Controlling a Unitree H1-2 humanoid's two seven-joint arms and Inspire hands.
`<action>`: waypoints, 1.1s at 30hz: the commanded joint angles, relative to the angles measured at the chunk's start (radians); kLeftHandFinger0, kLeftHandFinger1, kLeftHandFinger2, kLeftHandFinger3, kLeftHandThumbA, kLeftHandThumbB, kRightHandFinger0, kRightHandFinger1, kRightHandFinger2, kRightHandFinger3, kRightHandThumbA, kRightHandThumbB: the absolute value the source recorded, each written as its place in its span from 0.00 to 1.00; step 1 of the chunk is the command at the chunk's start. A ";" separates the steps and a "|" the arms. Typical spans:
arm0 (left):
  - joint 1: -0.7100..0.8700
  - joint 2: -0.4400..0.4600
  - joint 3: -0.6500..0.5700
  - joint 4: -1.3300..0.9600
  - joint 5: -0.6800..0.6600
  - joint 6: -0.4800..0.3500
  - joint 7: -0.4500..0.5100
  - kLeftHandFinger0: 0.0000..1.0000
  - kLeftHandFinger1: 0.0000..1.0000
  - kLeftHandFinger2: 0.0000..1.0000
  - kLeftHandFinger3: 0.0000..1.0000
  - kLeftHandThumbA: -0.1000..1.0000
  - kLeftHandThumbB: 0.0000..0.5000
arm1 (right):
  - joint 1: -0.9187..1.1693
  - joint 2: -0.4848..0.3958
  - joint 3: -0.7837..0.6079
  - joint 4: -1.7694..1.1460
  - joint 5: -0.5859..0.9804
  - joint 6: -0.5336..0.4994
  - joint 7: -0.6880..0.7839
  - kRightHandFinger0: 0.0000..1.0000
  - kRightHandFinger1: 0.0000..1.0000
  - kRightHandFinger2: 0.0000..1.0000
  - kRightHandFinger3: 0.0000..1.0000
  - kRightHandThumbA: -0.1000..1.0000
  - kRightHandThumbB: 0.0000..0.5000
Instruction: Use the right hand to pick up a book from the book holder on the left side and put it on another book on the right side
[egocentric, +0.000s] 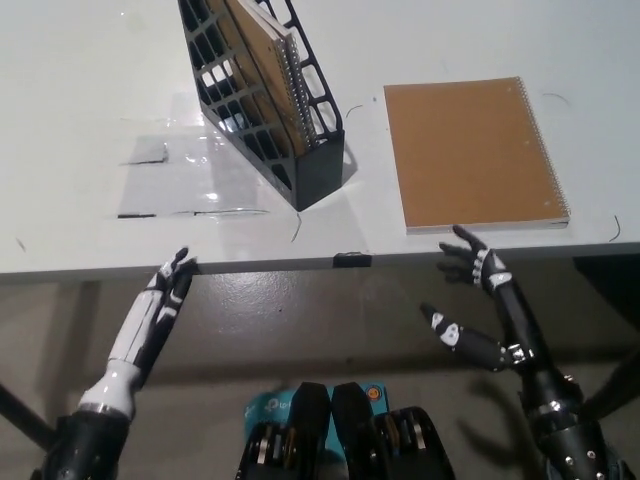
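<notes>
A black mesh book holder (300, 150) stands on the white table (90, 90), left of centre, with a brown spiral-bound book (268, 60) upright inside it. To its right a second brown spiral-bound book (470, 155) lies flat near the table's front edge. My black right hand (475, 300) hangs open just below and in front of that edge, under the flat book's near side, touching nothing. At the lower left my white left hand (160, 305) rests with its fingertips by the table edge, fingers straight and holding nothing.
Clear tape patches (175, 185) shine on the table left of the holder. A small black clip (352, 260) sits on the table's front edge. Grey floor shows below the table.
</notes>
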 joint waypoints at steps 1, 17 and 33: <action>0.006 -0.002 -0.020 -0.057 0.013 -0.054 -0.021 0.98 1.00 1.00 1.00 1.00 0.29 | 0.043 0.034 -0.009 -0.165 0.003 -0.099 -0.048 0.62 0.71 0.86 0.91 0.78 0.26; 0.111 -0.041 -0.054 -0.097 0.019 -0.100 -0.027 1.00 1.00 1.00 1.00 1.00 0.28 | -0.284 0.071 0.015 -0.309 -0.019 0.241 0.072 0.99 1.00 1.00 1.00 0.75 0.41; 0.136 -0.039 -0.049 -0.041 0.023 -0.134 -0.022 1.00 1.00 1.00 1.00 1.00 0.24 | -0.810 0.106 0.018 0.387 0.004 0.260 0.078 1.00 1.00 1.00 1.00 0.82 0.55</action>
